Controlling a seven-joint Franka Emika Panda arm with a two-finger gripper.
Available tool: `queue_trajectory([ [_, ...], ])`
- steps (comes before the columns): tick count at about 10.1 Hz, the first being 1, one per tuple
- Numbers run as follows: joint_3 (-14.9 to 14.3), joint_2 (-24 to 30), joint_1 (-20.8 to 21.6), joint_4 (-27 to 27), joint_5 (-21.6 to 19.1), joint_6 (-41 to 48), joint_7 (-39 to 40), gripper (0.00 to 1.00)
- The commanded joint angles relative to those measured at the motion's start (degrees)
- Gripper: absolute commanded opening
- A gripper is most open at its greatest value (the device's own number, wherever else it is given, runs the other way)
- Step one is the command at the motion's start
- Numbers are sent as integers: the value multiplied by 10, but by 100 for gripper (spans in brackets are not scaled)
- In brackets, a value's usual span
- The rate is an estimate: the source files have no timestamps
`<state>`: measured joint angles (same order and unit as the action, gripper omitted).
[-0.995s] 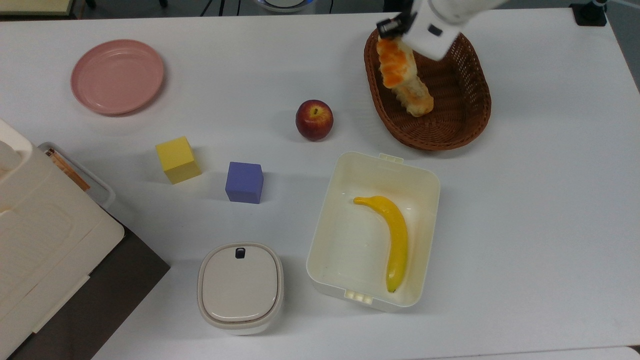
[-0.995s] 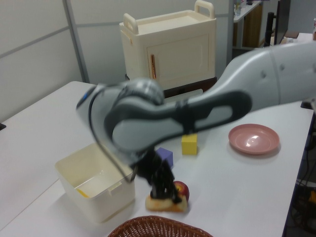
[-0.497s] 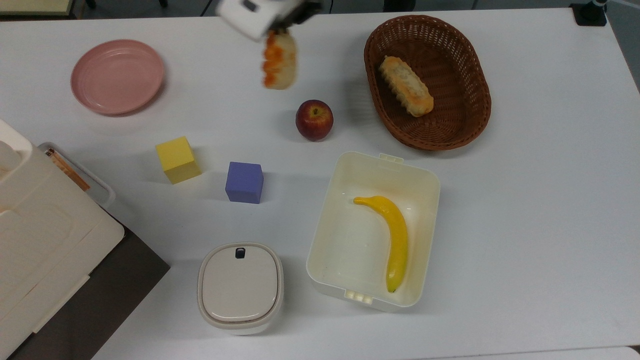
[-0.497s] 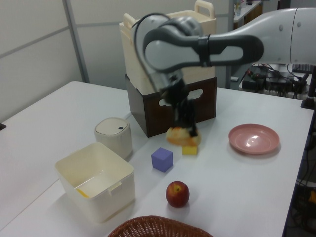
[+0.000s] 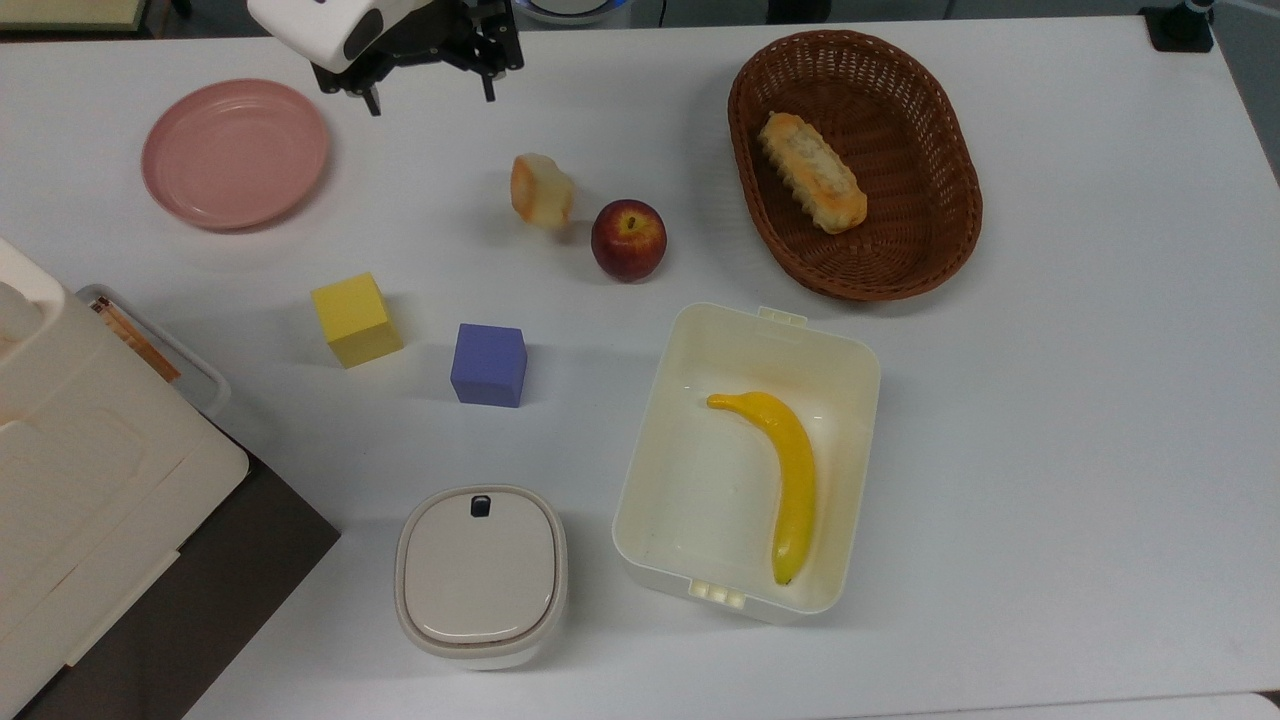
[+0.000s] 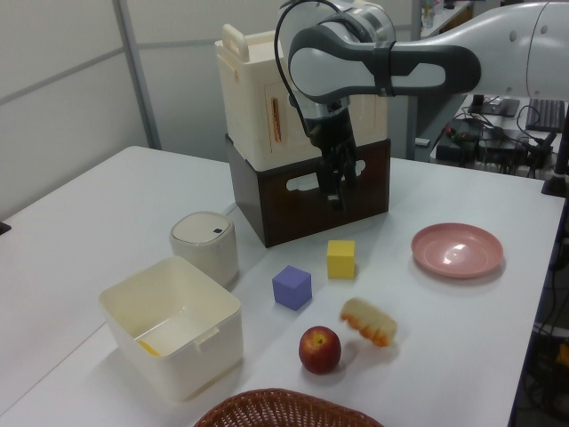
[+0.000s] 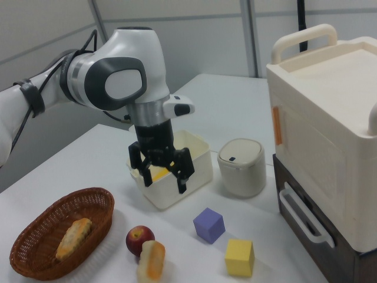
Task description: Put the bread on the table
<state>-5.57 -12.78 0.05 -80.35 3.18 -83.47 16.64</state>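
Observation:
The bread (image 5: 542, 190), a stubby orange-brown chunk with a pale face, is falling toward the white table (image 5: 1100, 400) just to the top view's left of a red apple (image 5: 628, 239). In the left view the bread (image 6: 369, 321) is in the air to the right of the apple (image 6: 320, 349). The right view has the bread (image 7: 151, 259) at the front edge. My gripper (image 5: 434, 100) hangs open and empty above the table, apart from the bread, toward the top view's upper left. It also appears raised in the left view (image 6: 336, 187) and the right view (image 7: 163, 180).
A wicker basket (image 5: 960, 240) holds a longer loaf (image 5: 811, 186). A pink plate (image 5: 235, 153), yellow cube (image 5: 356, 319), purple cube (image 5: 488, 364), lidded pot (image 5: 481, 573) and a white bin (image 5: 645, 430) with a banana (image 5: 785, 470) stand around. A cream case (image 5: 60, 480) fills the top view's lower left.
Half a second ago the gripper held the bread above the table. Now the bread is falling toward the table beside the apple, and the gripper has opened and moved toward the top view's left.

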Motion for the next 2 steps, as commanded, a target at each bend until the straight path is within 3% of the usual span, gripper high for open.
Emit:
queue_trajectory([
  [1, 2, 8, -15, -5, -6, -79, -25, 100],
  [2, 2, 7, -15, -4, -5, -80, -22, 100],
])
